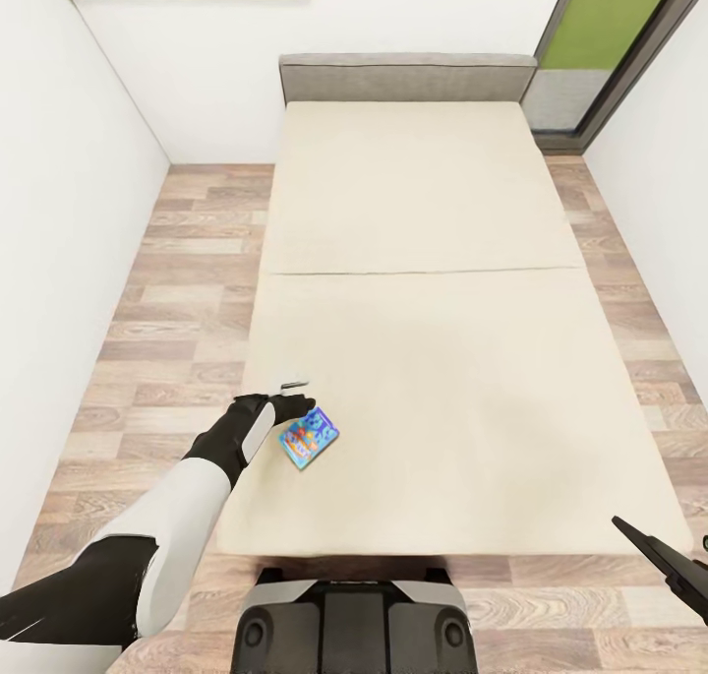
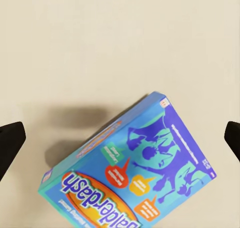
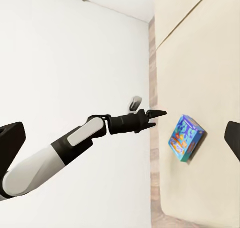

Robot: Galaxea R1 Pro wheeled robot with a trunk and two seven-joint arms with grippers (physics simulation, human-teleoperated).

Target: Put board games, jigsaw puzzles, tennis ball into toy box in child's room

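1. Progress: as far as these views show, the task is at an early stage. One board game (image 1: 309, 437) lies on the bed (image 1: 423, 290), near its left edge and close to the foot. No other game shows on the mattress. My judgement is that this box has yet to be picked up, and the carry to the toy box is still ahead.

2. Left gripper (image 1: 292, 398): it hangs over the mattress just beside the game, at the box's upper left in the head view. The fingers stand spread wide, both dark, with nothing between them. In the left wrist view the game (image 2: 131, 170) lies below and between the two dark fingertips, not touched by either.

3. Right gripper (image 1: 678, 556): it hangs low at the foot of the bed on the right, well apart from the game. Its dark fingers are parted and hold nothing.

4. The game box: a flat rectangular card carton, glossy, printed blue and teal with purple figures, orange and green speech bubbles, and lettering that reads "balderdash". It lies skewed to the bed's edges, with its printed face up.

5. Bed: a plain cream mattress cover, matte and smooth, with one seam across its middle, and a grey padded headboard.

6. Surroundings: a wood-plank floor (image 1: 187, 290) in brown and grey tones, and bare white walls.
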